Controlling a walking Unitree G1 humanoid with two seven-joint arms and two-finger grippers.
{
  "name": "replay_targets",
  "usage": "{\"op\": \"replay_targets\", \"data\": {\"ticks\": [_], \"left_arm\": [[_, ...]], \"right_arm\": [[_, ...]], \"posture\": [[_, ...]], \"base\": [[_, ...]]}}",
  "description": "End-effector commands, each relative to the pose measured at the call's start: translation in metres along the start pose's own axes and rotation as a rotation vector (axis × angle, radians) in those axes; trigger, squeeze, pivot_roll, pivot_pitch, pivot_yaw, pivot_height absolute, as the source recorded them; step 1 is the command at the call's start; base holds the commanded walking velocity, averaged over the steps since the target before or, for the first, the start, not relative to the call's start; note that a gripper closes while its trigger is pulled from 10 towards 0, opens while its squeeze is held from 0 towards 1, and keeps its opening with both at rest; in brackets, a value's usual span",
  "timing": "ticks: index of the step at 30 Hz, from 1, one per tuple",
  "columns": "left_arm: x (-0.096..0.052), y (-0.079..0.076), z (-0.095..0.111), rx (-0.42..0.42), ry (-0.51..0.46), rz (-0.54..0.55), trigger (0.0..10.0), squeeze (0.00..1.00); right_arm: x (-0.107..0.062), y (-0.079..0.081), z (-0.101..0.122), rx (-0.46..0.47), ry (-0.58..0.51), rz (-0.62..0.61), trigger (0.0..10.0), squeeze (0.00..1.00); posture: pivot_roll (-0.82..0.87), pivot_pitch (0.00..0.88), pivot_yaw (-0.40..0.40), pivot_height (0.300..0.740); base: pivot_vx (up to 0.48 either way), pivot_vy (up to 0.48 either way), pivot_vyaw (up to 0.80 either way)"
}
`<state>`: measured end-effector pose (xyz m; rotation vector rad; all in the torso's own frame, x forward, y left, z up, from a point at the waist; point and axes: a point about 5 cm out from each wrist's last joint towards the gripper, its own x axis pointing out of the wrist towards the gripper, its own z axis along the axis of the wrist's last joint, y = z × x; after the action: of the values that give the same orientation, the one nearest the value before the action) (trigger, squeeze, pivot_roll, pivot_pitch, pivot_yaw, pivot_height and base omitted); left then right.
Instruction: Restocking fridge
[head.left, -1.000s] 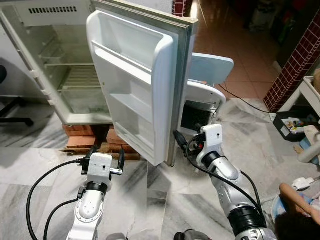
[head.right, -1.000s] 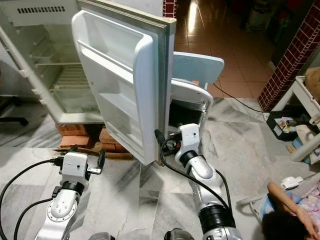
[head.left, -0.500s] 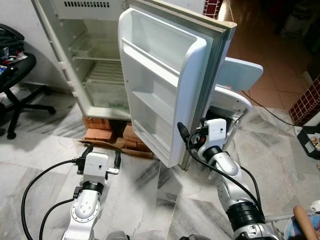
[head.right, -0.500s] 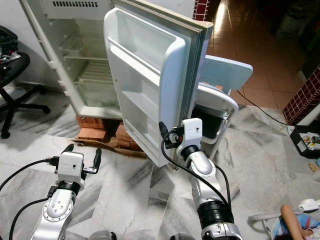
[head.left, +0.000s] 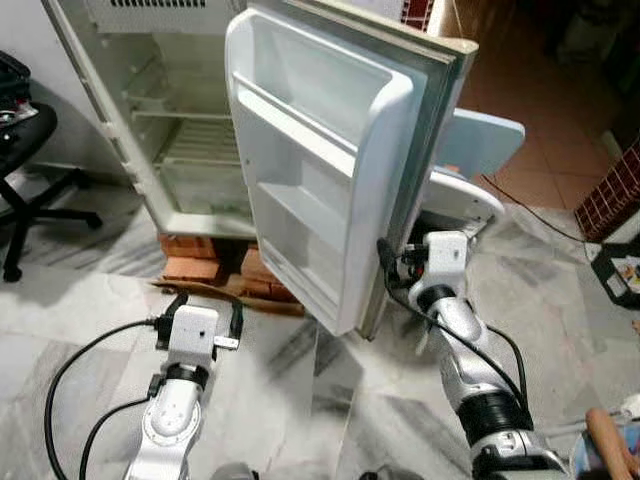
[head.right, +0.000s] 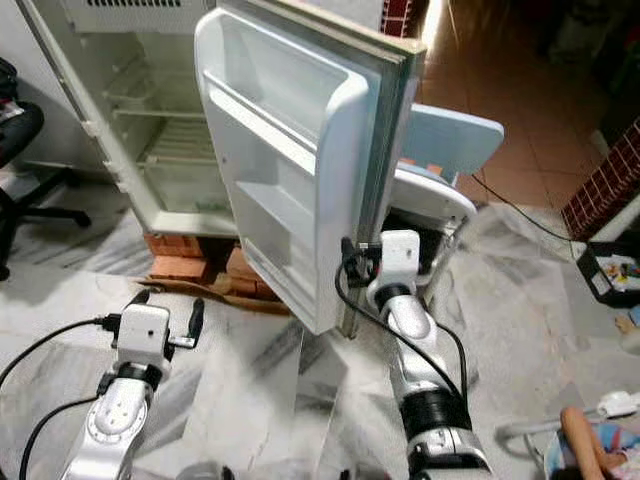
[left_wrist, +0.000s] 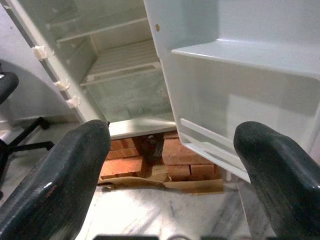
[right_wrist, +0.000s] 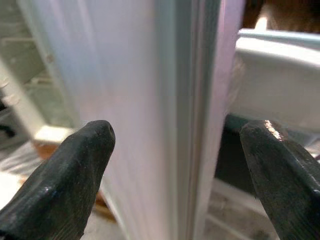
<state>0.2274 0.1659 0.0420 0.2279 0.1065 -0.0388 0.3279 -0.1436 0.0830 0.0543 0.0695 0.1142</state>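
Your right gripper (right_wrist: 170, 165), fingers spread and grasping nothing, has moved up to straddle the outer edge of the fridge door (head.left: 330, 180), which stands wide open. Your left gripper (head.left: 205, 318) hovers spread and empty before the bare fridge (head.left: 170, 150), ready for stocking.

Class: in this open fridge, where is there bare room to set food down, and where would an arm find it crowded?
Free: the wire shelves inside the fridge between its side walls, and the door trays between the moulded rails. Crowded: the door's outer edge, where the right gripper straddles it, jaws open, with a white chair close behind.
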Motion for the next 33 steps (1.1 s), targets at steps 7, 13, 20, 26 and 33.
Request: {"op": "replay_targets", "data": {"ticks": [7,13,20,26,33], "left_arm": [[-0.008,0.003,-0.008,0.017,0.046,-0.002,10.0,0.00],[-0.009,0.005,-0.008,0.023,0.052,0.015,10.0,0.00],[-0.012,0.004,-0.011,0.026,0.065,0.017,10.0,0.00],[-0.007,0.003,-0.009,0.025,0.059,0.012,10.0,0.00],[-0.004,0.003,-0.008,0.025,0.055,0.008,10.0,0.00]], "right_arm": [[0.035,0.002,0.032,-0.002,-0.031,-0.097,10.0,0.00],[0.054,0.011,0.060,-0.011,-0.073,-0.114,10.0,0.00],[0.065,0.052,0.079,0.195,-0.103,0.114,10.0,0.00],[0.044,0.113,0.100,0.511,-0.191,0.691,10.0,0.00],[-0.015,0.113,0.090,0.518,-0.164,1.115,10.0,0.00]], "posture": [[0.04,0.061,0.001,0.740],[0.06,0.063,-0.012,0.740],[0.07,0.060,-0.017,0.740],[0.06,0.047,-0.014,0.740],[0.04,0.052,-0.009,0.740]], "base": [[0.000,0.000,0.00],[0.000,0.000,0.00],[0.000,0.000,0.00],[0.000,0.000,0.00],[0.000,0.000,0.00]]}}
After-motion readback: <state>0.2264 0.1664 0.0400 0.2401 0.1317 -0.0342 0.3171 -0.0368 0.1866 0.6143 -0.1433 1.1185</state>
